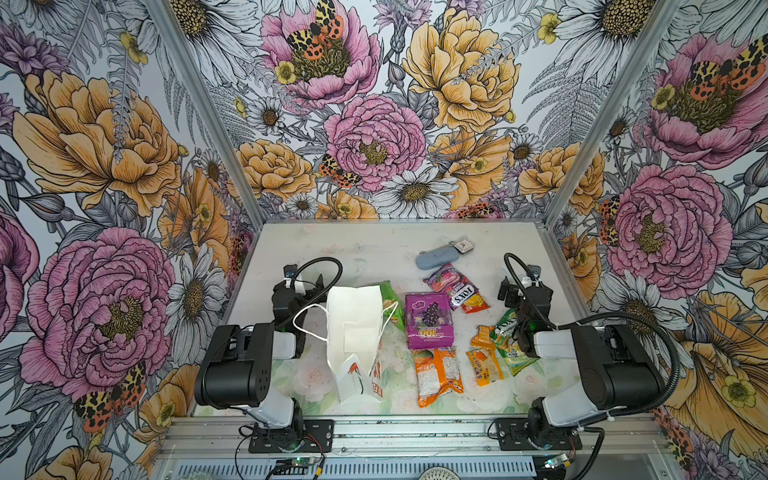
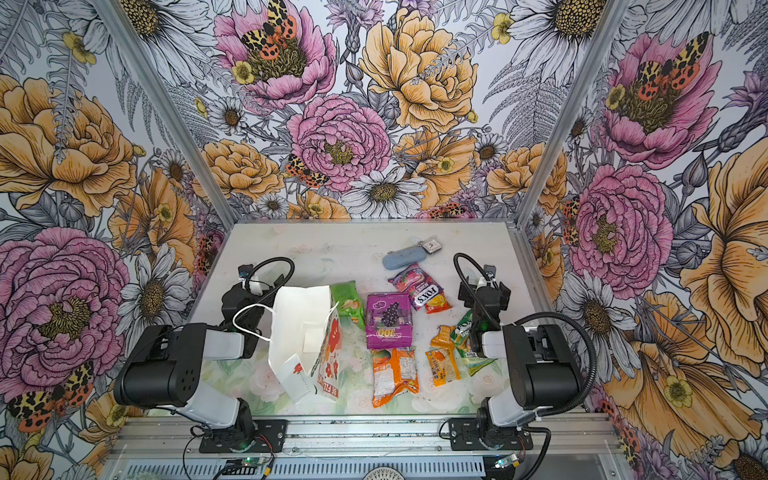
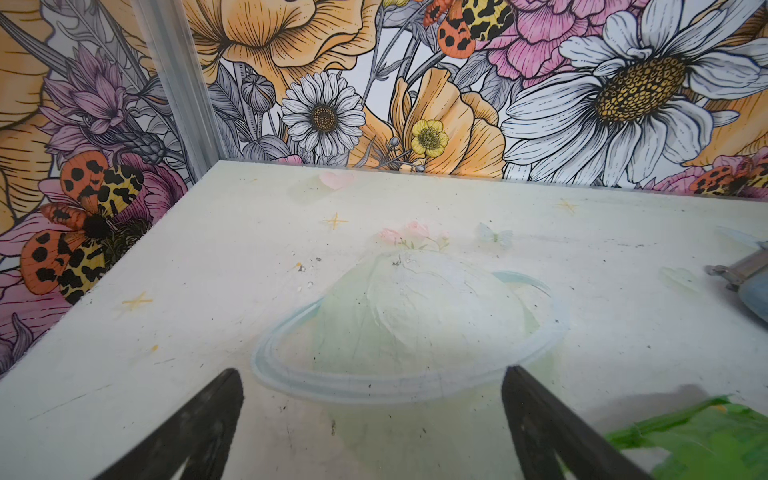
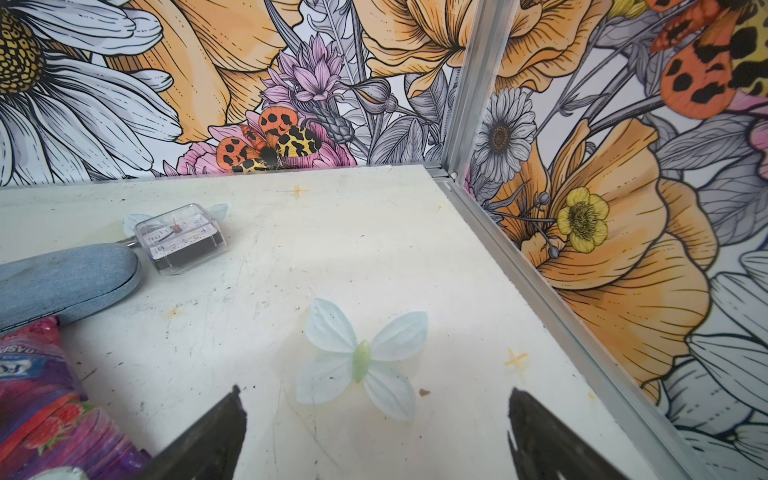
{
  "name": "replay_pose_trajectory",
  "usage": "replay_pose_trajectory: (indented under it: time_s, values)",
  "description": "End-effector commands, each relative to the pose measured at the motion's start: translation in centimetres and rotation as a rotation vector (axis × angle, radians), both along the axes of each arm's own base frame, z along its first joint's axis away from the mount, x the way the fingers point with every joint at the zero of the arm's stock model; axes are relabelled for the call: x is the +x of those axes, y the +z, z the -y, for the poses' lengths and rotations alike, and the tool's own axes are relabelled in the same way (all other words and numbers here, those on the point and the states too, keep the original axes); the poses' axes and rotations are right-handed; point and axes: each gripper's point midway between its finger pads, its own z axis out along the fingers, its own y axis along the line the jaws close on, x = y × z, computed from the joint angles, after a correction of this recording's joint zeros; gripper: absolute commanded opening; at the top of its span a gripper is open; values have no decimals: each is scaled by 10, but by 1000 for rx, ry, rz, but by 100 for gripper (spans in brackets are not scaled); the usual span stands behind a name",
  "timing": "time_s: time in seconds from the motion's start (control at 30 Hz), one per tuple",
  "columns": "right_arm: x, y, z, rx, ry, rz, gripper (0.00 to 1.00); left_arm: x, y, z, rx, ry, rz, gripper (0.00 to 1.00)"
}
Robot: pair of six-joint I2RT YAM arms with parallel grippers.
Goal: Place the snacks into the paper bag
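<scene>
The white paper bag [image 1: 353, 328] stands open left of centre, its rose print [image 2: 332, 345] facing right. Beside it lie the snacks: a green packet [image 1: 390, 301], the purple grape pouch [image 1: 428, 320], a pink FOXS packet [image 1: 453, 284], a red-yellow one [image 1: 476, 303], a large orange one [image 1: 438, 374], small orange ones [image 1: 484, 361] and green ones [image 1: 509, 349] partly under the right arm. My left gripper [image 3: 371, 372] is open over bare table left of the bag's far end, the green packet [image 3: 706, 436] on the bag's other side. My right gripper [image 4: 376, 392] is open and empty, right of the pink packet [image 4: 45, 407].
A grey-blue oblong case [image 1: 436, 257] and a small square clock [image 4: 180, 239] lie at the back, beyond the snacks. Flowered walls with metal corner posts [image 4: 465, 104] close in the table [image 1: 332, 245] on three sides.
</scene>
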Motion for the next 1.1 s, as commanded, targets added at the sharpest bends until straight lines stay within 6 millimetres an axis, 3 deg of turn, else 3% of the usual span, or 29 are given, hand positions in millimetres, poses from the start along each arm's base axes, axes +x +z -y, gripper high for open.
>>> replay_pose_trajectory:
  time_s: [0.0,0.1,0.2,0.33,0.57,0.8,0.93,1.07]
  values:
    - [6,10,-3,13,11,35,100,3,10,-1,-5,-2,34,99]
    - [6,11,-6,6,25,38,100,-6,18,-11,-13,59,72,99]
    - [7,13,-27,-22,139,45,100,-20,31,-26,-25,154,116,99]
    - [1,15,-29,-33,142,67,100,-32,40,-47,-28,289,90,99]
    - [-11,35,-22,-45,79,105,100,-55,51,-78,-81,504,77,99]
    - [-25,49,-18,-43,40,134,100,-41,56,-85,-132,572,-85,99]
    - [-29,70,-18,-20,37,148,100,-29,63,-84,-200,605,-213,99]
    - [-35,96,-24,53,57,120,100,-10,81,-65,-291,476,-244,99]
